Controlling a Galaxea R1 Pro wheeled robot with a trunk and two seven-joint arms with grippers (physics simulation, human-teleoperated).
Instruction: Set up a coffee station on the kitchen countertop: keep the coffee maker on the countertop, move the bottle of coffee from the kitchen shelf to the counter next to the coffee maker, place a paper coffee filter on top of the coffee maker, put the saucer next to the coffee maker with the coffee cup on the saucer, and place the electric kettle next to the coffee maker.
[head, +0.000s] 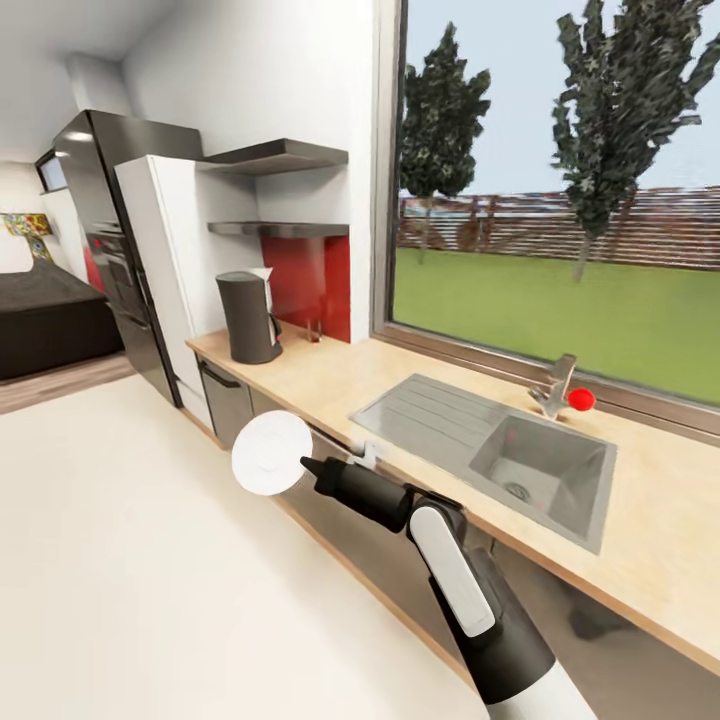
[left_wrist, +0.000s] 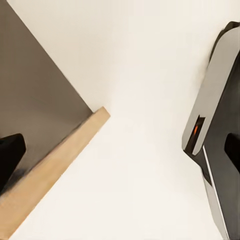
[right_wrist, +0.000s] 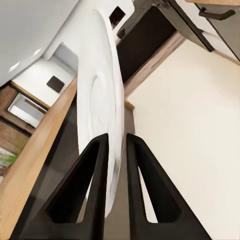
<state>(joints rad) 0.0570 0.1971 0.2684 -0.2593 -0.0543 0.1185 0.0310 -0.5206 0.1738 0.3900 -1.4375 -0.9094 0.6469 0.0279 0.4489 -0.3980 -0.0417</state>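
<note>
My right gripper is shut on the rim of a white saucer, holding it in the air in front of the counter's front edge. In the right wrist view the saucer stands edge-on, pinched between the two black fingers of the gripper. A dark grey coffee maker stands at the far left end of the wooden countertop, with something white at its top. A black shape at the left wrist view's edge may be a finger of the left gripper.
A steel sink with a faucet and a small red object is set into the counter under the window. Two shelves hang above the coffee maker. A tall white cabinet and a dark fridge stand at the counter's left end.
</note>
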